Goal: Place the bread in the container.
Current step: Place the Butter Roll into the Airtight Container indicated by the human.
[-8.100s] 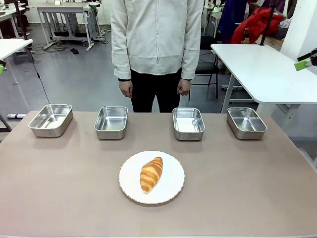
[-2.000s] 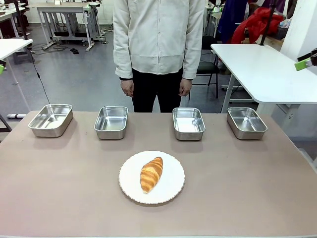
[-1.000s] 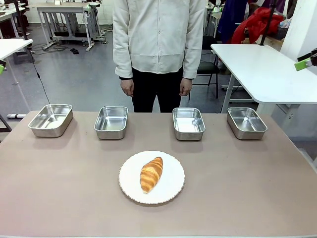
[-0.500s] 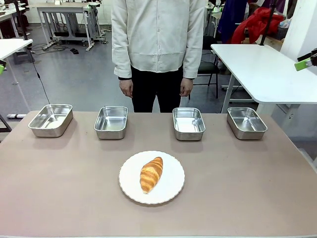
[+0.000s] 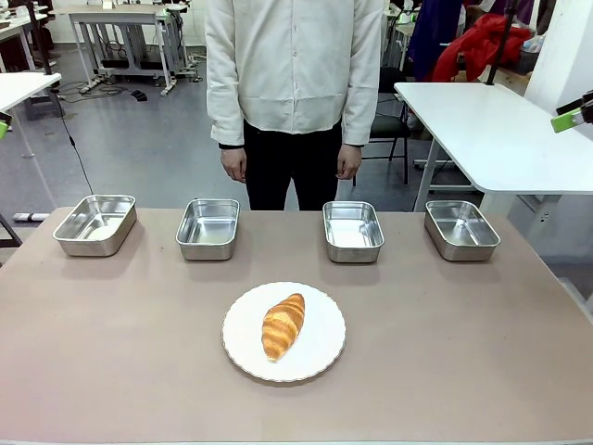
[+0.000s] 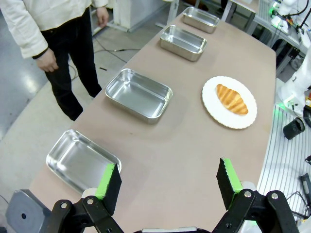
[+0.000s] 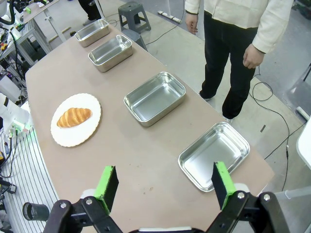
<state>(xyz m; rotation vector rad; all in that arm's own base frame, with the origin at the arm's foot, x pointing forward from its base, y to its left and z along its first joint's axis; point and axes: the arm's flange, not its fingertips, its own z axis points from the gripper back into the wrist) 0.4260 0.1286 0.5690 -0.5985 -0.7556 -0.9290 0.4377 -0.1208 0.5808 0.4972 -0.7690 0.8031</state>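
Tabletop center holds bread (image 6: 232,99), well apart from left tool (image 6: 167,169).

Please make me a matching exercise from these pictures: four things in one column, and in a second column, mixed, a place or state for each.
Things:
1. bread
2. white plate
3. steel pans
4. left claw

Places or states:
a. open, holding nothing
b. in a row along the table's far side
c. lying on the plate
d. on the table, nearer the robot than the pans

Pairs: 1-c, 2-d, 3-b, 4-a

front across table (image 5: 463,352), wrists overhead, sharing it
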